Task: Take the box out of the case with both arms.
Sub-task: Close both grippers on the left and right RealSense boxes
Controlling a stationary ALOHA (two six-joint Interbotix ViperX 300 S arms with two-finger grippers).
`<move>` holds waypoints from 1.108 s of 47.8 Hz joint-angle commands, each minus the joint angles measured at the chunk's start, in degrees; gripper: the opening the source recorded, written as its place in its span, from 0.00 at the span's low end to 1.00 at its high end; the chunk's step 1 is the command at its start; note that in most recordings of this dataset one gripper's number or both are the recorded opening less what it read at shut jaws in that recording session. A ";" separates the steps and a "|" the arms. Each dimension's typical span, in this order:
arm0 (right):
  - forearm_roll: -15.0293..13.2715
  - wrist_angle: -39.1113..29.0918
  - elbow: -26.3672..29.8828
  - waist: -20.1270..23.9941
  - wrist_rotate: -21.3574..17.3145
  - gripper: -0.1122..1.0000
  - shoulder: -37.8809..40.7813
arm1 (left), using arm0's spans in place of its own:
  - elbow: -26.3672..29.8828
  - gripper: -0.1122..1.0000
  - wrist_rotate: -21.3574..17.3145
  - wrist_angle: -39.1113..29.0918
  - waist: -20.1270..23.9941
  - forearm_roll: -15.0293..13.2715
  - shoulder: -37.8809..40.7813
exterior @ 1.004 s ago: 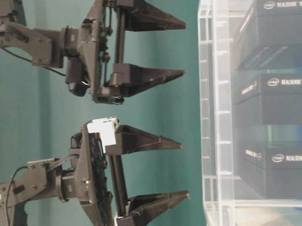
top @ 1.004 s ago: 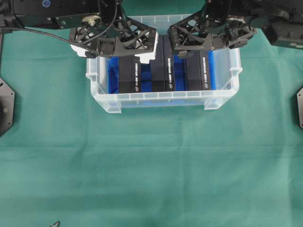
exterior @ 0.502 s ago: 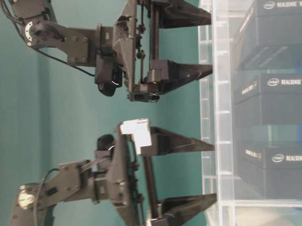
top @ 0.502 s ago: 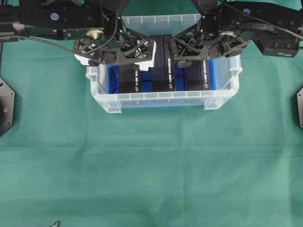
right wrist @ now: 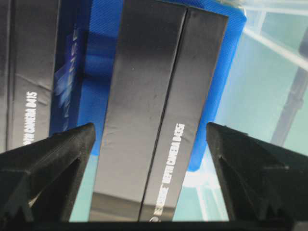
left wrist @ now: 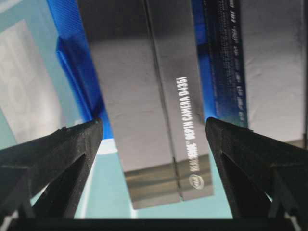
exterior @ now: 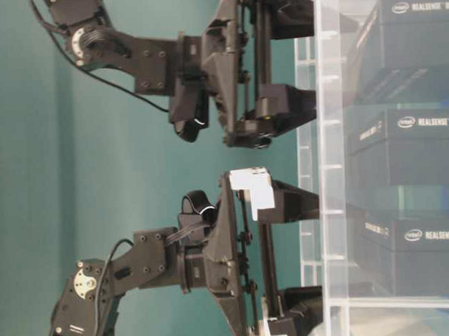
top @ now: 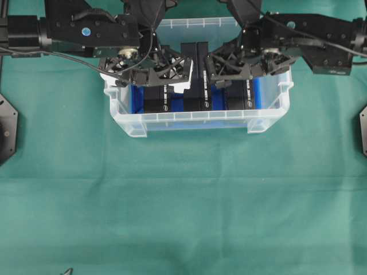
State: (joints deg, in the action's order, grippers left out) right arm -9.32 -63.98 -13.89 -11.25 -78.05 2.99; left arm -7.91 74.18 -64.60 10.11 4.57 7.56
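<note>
The case [top: 198,116] [exterior: 322,209] is a clear plastic bin with a blue sheet [left wrist: 77,72] on its bottom. It holds three black boxes standing on edge: left [top: 156,98], middle [top: 198,94] and right [top: 239,94]. My left gripper [top: 150,71] [exterior: 310,253] is open with its fingers dipped past the rim. In the left wrist view its jaws [left wrist: 154,125] stand either side of the left box [left wrist: 149,96] without touching it. My right gripper [top: 243,66] [exterior: 303,55] is open too, astride the right box [right wrist: 159,110] with gaps on both sides [right wrist: 151,129].
Green cloth [top: 183,200] covers the table in front of the case. The middle box [right wrist: 29,72] stands close beside my right gripper's inner finger and between the two grippers. Dark arm bases sit at the left [top: 7,129] and right [top: 362,129] edges.
Both grippers have come down toward the case, from above its rim to inside it. Their fingers now straddle the outer boxes. Both stay open.
</note>
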 commanded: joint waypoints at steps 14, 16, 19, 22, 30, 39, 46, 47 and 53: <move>-0.18 3.52 -2.90 0.09 0.00 0.94 -0.26 | -1.67 0.92 1.05 3.08 0.97 0.18 -0.09; -0.18 3.60 -3.08 0.18 0.00 0.94 -0.09 | -1.58 0.92 1.05 3.16 0.97 0.26 0.18; -0.18 3.69 -3.25 0.09 0.00 0.94 0.00 | -1.67 0.92 0.97 3.08 0.97 0.09 0.44; -0.18 3.60 -3.25 0.09 0.00 0.94 0.00 | -1.58 0.92 0.97 3.08 0.97 0.00 0.53; 0.09 3.60 -3.16 0.18 0.00 0.94 0.00 | -1.67 0.92 0.97 2.81 0.97 -0.09 0.53; 0.35 3.60 -3.16 0.09 0.00 0.94 0.00 | -1.67 0.92 0.88 2.72 0.70 -0.35 0.53; 0.44 3.60 -3.08 0.18 0.00 0.94 0.00 | -1.67 0.92 0.97 2.55 0.35 -0.44 0.53; 0.53 3.60 -3.16 0.18 0.00 0.94 0.00 | -1.58 0.92 0.97 2.55 0.35 -0.44 0.53; 0.70 3.43 -3.16 0.09 0.00 0.94 0.00 | -1.49 0.92 0.79 2.55 0.26 -0.53 0.62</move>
State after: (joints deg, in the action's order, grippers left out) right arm -8.88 -60.12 -16.79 -10.90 -78.13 3.52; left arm -9.49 75.23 -61.35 10.72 4.04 8.70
